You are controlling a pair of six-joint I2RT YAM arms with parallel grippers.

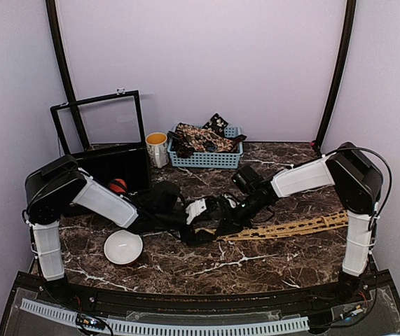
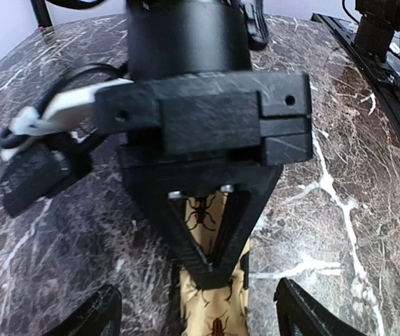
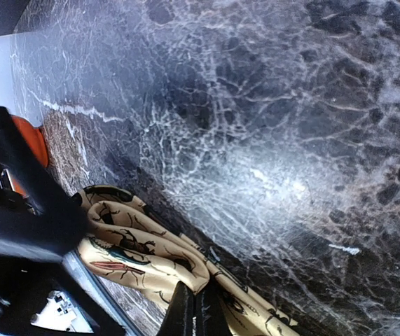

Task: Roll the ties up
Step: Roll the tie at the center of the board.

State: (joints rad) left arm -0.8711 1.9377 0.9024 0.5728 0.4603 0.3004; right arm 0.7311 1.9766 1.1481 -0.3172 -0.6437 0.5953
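Right gripper point(image 3: 194, 311) clamps mustard tie point(image 3: 143, 255) inside wide-open left gripper point(image 2: 200, 315); white bowl point(image 1: 123, 247) nearby.

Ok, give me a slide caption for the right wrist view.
Right gripper pinching a folded-over mustard-tan fabric necktie with beetle prints on the dark marble table.

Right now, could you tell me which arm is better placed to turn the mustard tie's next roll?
Probably right. The right gripper appears shut on the folded end of the mustard tie, while the left gripper is open, straddling the strip.
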